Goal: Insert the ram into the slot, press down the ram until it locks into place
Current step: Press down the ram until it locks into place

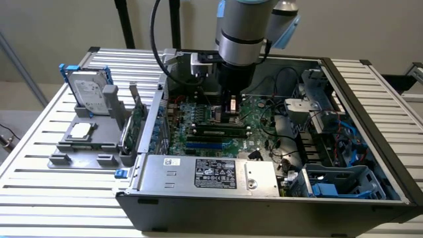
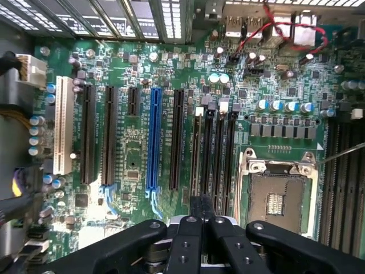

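Observation:
The ram (image 1: 218,130) is a thin green stick with dark chips. It stands on edge in the slot, one of several parallel black memory sockets (image 2: 219,154) beside the processor socket (image 2: 279,197). In the wrist view the ram (image 2: 197,154) is edge-on in the socket nearest the blue socket side. My gripper (image 1: 231,103) hangs over the motherboard just above these sockets. Its black fingers (image 2: 191,228) are pressed together over the middle of the ram, with the gripper (image 2: 202,208) shut. Whether they touch the stick is not visible.
The blue socket (image 2: 153,137) and long black card slots lie beside the memory sockets. The silver power supply (image 1: 205,171) closes off the near side of the case. A grey holder with a green expansion card (image 1: 136,116) and a hard drive (image 1: 89,91) stands outside at the exterior view's left.

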`<control>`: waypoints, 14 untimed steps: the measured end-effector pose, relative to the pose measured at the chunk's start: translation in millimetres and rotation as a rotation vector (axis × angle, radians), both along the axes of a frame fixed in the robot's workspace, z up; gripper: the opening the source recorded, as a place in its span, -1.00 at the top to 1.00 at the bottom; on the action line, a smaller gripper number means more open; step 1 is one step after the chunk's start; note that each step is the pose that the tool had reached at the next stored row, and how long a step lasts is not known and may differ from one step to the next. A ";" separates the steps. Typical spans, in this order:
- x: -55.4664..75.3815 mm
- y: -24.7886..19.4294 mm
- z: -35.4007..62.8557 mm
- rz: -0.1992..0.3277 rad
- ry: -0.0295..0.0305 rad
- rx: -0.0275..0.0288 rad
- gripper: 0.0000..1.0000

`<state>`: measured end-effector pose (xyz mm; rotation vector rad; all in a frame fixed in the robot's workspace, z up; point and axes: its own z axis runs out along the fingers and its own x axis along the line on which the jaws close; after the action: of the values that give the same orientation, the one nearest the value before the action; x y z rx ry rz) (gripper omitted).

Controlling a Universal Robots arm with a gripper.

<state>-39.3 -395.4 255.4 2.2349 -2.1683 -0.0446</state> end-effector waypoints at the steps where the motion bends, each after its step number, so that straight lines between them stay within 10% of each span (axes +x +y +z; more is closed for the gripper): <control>1: 0.0 0.0 3.5 0.000 0.0004 -0.0001 0.79; 14: 0.1 0.0 4.4 0.000 0.0006 -0.0001 0.79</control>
<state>-39.3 -395.4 259.8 2.2345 -2.1680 -0.0452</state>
